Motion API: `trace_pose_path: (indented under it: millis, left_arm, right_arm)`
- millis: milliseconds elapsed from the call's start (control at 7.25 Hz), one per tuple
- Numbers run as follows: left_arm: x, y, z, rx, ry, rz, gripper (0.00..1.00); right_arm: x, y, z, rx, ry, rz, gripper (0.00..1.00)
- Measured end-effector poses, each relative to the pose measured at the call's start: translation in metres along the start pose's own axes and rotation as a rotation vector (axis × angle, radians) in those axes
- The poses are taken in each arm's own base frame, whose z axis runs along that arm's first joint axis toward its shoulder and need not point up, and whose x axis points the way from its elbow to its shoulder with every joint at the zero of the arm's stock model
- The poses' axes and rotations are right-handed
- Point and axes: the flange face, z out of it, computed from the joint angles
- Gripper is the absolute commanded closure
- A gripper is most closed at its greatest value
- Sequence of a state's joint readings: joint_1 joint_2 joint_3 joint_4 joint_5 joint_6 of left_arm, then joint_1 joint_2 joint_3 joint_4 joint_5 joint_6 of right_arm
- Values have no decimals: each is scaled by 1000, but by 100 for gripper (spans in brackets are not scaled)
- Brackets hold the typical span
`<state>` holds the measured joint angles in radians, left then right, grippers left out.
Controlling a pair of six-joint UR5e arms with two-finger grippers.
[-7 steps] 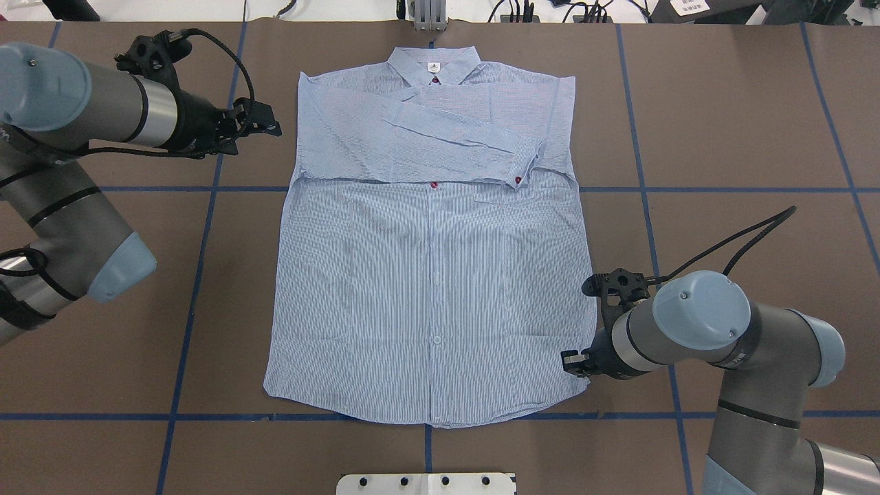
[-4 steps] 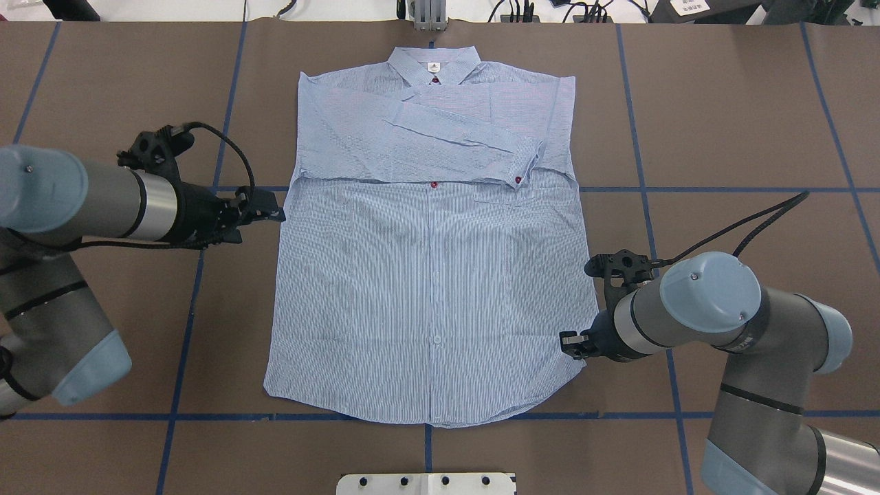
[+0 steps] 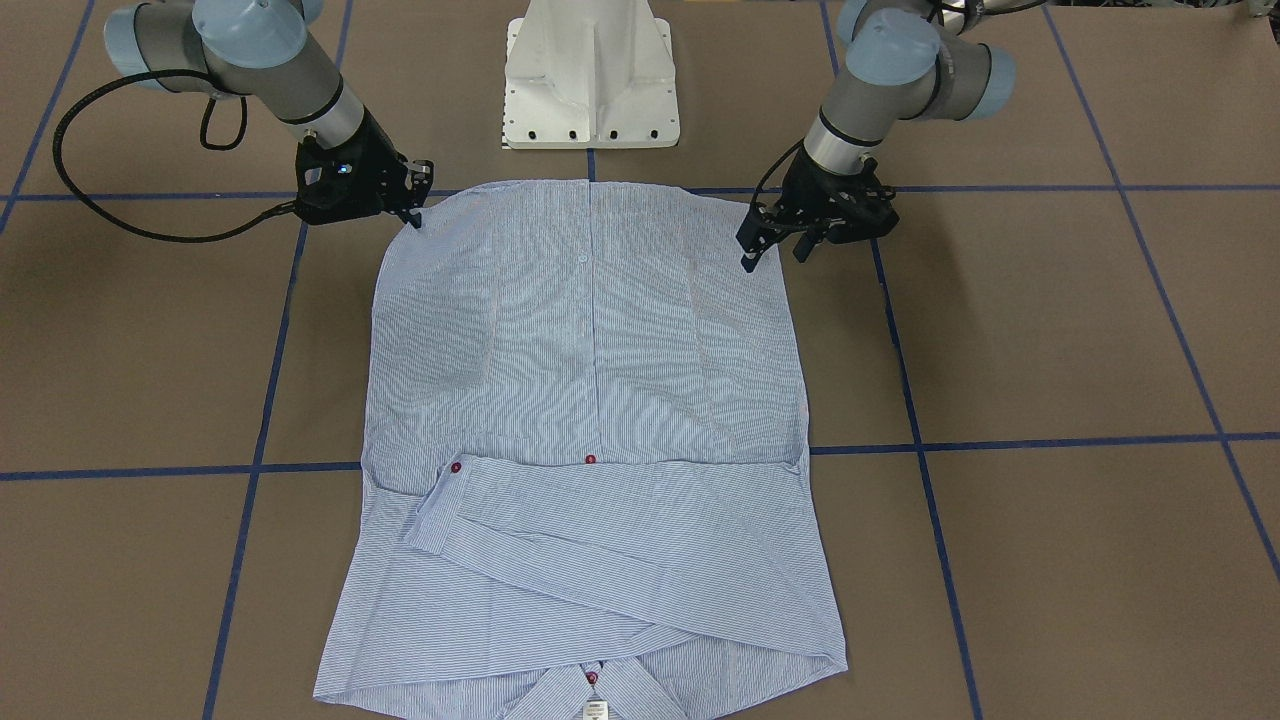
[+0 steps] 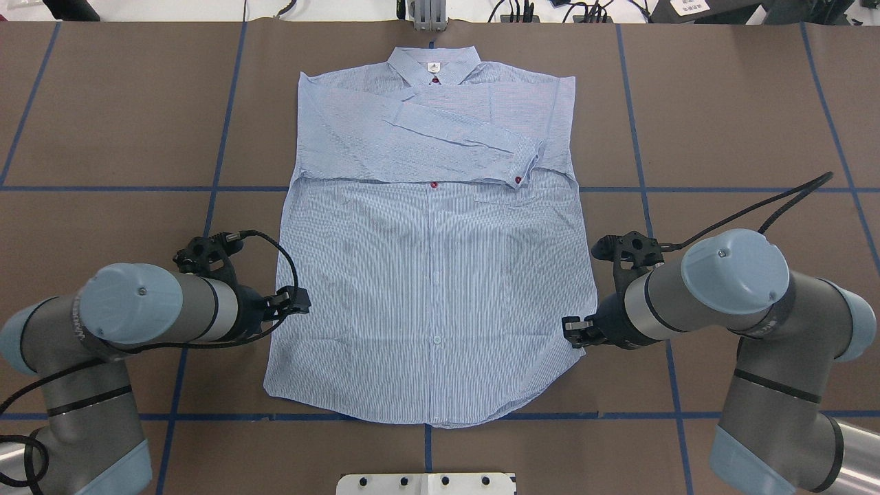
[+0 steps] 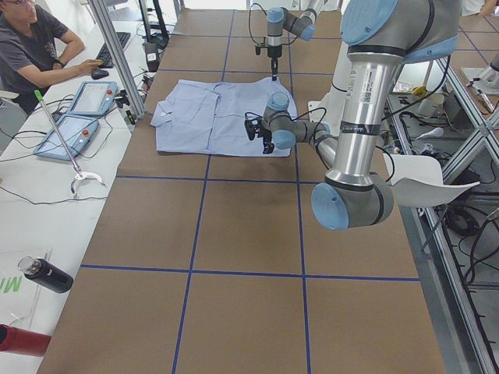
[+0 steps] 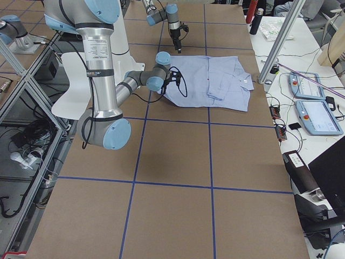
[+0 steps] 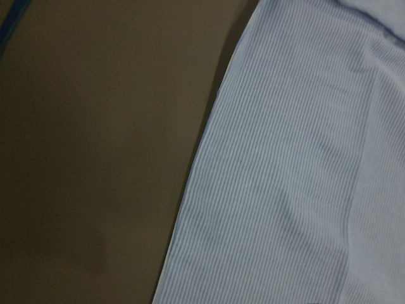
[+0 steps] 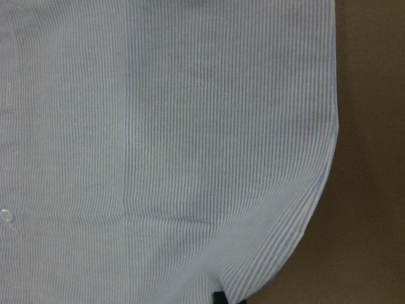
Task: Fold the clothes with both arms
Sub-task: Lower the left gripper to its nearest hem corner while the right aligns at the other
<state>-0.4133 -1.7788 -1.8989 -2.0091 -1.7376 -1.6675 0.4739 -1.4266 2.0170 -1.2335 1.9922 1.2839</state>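
The light blue striped shirt (image 4: 433, 275) lies flat and front up on the brown table, collar at the far edge, with both sleeves folded across the chest (image 3: 600, 540). My left gripper (image 4: 297, 302) hangs open just over the shirt's left side edge, a little above the hem; in the front-facing view its fingers (image 3: 746, 262) stand apart. The left wrist view holds only that edge of the shirt (image 7: 285, 177). My right gripper (image 4: 572, 333) is shut on the right hem corner, and the cloth (image 8: 190, 126) puckers around one dark fingertip (image 8: 219, 297).
The white pedestal base (image 3: 590, 70) stands just behind the hem. Blue tape lines (image 4: 646, 189) cross the table. A grey bracket (image 4: 430, 17) sits beyond the collar. A person (image 5: 35, 47) sits at a side desk with control tablets (image 5: 78, 117).
The left arm swung from beside the shirt's shoulder down along its left edge to near the hem. The right gripper shifted slightly away from the robot, drawing the right hem corner inward.
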Motion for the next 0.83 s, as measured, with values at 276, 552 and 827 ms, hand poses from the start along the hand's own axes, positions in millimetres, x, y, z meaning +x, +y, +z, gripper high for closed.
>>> trace_pose_path:
  millis: [276, 552, 827]
  left_arm:
    - [23, 22, 2, -10, -75, 8, 13]
    - [27, 34, 3, -17, -109, 19, 13]
    - [19, 44, 8, -28, -132, 33, 13]
  right_arm:
    - [0, -2, -3, 4, -3, 2, 100]
    - [1, -3, -3, 5, -3, 3, 100]
    - [1, -3, -3, 6, -3, 4, 100]
